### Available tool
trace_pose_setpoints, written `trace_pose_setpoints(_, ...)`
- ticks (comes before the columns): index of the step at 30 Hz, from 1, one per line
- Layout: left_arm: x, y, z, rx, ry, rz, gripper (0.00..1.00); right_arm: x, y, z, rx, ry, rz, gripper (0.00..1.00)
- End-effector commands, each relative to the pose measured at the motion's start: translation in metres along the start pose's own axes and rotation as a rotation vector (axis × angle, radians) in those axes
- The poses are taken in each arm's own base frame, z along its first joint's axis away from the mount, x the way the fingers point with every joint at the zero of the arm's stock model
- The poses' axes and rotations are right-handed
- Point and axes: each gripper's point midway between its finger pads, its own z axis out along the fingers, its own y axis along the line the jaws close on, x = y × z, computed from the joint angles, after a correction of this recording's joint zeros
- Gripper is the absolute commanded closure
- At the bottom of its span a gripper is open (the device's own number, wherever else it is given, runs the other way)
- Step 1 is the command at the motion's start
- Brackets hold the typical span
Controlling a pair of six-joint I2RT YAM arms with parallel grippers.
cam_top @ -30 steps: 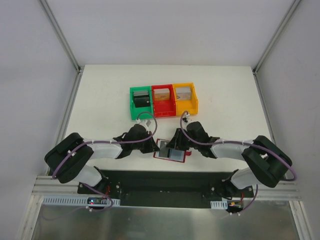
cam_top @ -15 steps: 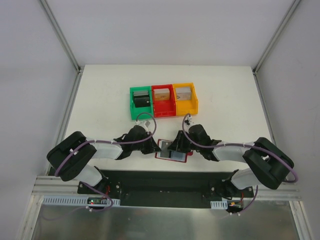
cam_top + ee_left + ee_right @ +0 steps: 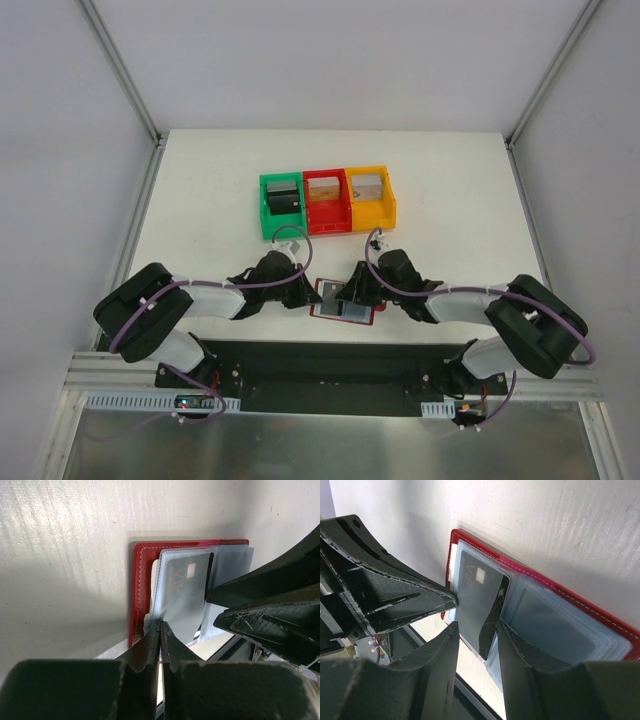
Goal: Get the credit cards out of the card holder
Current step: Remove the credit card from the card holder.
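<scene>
The dark red card holder point(image 3: 345, 302) lies open on the white table between both arms, its clear sleeves face up. One credit card point(image 3: 182, 592), blue-grey with a small chip, sits in a sleeve and juts out of it toward the holder's middle. My left gripper point(image 3: 160, 622) is shut, its tips pinching the edge of a clear sleeve at the holder's left side point(image 3: 137, 580). Low over the holder, my right gripper point(image 3: 477, 626) stands open, one finger on either side of the card's point(image 3: 480, 600) jutting corner, with a gap on both sides.
Green point(image 3: 283, 205), red point(image 3: 327, 202) and orange point(image 3: 372, 198) bins stand in a row behind the holder, each with things inside. The holder lies close to the table's near edge, just ahead of the black base plate point(image 3: 330, 365).
The right gripper has crept slightly right over the holder and its jaws have widened a touch. The left gripper stays shut in the same place.
</scene>
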Motion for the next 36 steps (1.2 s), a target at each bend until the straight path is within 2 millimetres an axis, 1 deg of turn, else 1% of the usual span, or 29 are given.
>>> trace_pose_setpoints(1,0.032,0.057,-0.007,-0.201,0.093,-0.025,1.00,-0.003,0.001,0.003,-0.009,-0.005,0.007,0.61)
trace_pose_setpoints(5,0.032,0.057,-0.007,-0.201,0.088,-0.026,1.00,-0.002,-0.003,0.004,0.008,-0.007,0.009,0.60)
trace_pose_setpoints(11,0.030,0.056,-0.008,-0.199,0.077,-0.026,1.00,0.001,-0.020,0.000,0.100,0.005,-0.003,0.58)
trace_pose_setpoints(15,0.030,0.057,-0.009,-0.200,0.076,-0.024,1.00,0.002,-0.023,0.001,0.116,0.008,-0.002,0.57)
trace_pose_setpoints(25,0.030,0.054,-0.009,-0.191,0.081,-0.017,1.00,0.005,-0.007,0.012,0.058,0.038,-0.010,0.55)
trace_pose_setpoints(29,0.030,0.055,-0.009,-0.193,0.083,-0.016,1.00,0.002,0.003,0.012,0.018,0.022,-0.002,0.56)
trace_pose_setpoints(33,0.030,0.056,-0.008,-0.196,0.082,-0.014,1.00,-0.002,0.010,0.010,-0.009,0.007,-0.008,0.58)
trace_pose_setpoints(36,0.031,0.057,-0.008,-0.200,0.088,-0.014,1.00,-0.002,0.014,0.009,-0.029,0.005,-0.005,0.62)
